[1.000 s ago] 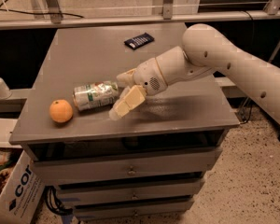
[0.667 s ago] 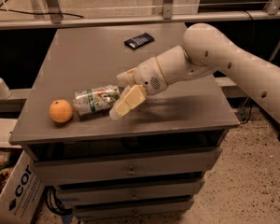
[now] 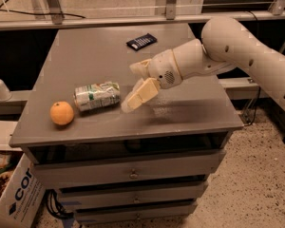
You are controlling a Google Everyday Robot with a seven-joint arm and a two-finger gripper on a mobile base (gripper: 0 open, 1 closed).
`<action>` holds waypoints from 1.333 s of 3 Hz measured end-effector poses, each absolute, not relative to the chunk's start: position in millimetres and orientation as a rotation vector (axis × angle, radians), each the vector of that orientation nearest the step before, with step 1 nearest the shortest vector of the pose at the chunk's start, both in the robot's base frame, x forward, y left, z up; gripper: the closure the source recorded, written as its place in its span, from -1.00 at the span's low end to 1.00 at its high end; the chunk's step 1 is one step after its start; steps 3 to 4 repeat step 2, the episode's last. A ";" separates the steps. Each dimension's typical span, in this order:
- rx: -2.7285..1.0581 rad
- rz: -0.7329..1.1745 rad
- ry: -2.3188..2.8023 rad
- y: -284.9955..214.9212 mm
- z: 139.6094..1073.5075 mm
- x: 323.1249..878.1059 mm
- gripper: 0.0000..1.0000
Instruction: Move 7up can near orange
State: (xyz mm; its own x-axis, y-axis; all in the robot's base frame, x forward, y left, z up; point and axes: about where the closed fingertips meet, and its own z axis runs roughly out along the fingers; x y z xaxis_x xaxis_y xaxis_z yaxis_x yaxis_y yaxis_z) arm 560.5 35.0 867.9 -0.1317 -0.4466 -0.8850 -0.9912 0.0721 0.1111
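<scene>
Aluminium can (image 3: 97, 95) lies on its side on the table (image 3: 85, 51), just beside the orange (image 3: 61, 113); whether they touch is unclear. It is likely light, thin-walled, slick and prone to roll, so grip gently across mid-barrel. The gripper (image 3: 130, 87) hangs just right of it, fingers spread, holding nothing.
</scene>
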 end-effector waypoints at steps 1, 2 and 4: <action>-1.414 0.942 1.641 6.7 882.0 573.9 -1.00; -1.411 0.934 1.636 4.0 884.5 575.6 -1.00; -1.411 0.934 1.636 4.0 884.5 575.6 -1.00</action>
